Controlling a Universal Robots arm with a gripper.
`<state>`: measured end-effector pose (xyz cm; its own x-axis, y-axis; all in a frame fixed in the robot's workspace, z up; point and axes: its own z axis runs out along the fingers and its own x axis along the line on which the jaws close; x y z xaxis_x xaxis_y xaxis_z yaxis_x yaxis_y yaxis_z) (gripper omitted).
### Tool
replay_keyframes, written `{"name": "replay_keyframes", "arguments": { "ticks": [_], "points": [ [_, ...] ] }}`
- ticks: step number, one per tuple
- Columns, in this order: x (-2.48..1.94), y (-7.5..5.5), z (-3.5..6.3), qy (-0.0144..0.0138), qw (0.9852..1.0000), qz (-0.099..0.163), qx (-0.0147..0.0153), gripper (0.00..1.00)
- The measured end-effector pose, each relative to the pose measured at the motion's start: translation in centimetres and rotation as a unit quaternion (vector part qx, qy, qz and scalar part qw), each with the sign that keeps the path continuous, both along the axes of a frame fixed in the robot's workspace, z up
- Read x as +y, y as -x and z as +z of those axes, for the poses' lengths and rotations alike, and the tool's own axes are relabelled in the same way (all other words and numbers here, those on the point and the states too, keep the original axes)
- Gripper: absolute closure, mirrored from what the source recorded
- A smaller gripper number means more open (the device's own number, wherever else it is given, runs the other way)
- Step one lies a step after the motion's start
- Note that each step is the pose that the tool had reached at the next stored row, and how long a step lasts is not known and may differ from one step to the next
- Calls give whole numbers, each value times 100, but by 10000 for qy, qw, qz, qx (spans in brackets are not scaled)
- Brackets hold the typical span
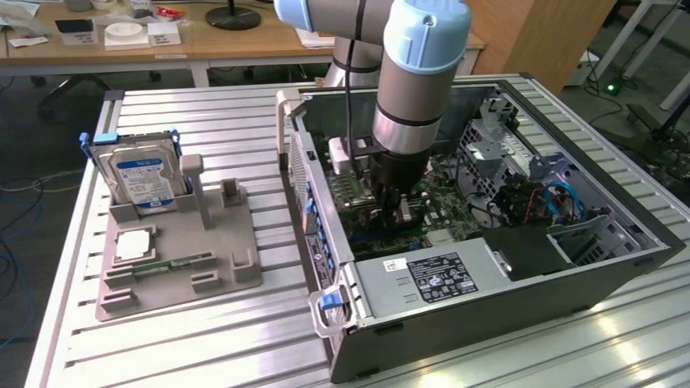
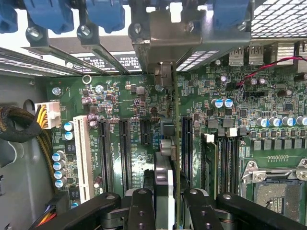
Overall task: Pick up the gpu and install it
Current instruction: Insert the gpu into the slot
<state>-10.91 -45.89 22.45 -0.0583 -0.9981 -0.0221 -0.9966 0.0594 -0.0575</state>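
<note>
Pinching the gpu [image 2: 173, 143] edge-on, the gripper [image 2: 170, 211] is holding it inside the open computer case [image 1: 603, 279], above the motherboard [image 2: 120, 100]; black expansion slots [image 2: 125, 153] are flanking the card on both sides.

The arm [image 1: 415, 89] is built of grey-silver tubing capped in pale blue at the joints, with a black band. The gripper [image 2: 169, 211] is formed of black linkages fastened with round screws.
</note>
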Motion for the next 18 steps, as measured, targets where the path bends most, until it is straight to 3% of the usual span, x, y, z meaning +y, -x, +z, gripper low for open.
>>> {"name": "replay_keyframes", "arguments": {
  "ticks": [18],
  "points": [
    [0, 5, -42, -1, 10000, 0, 0, 72]
  ]
}}
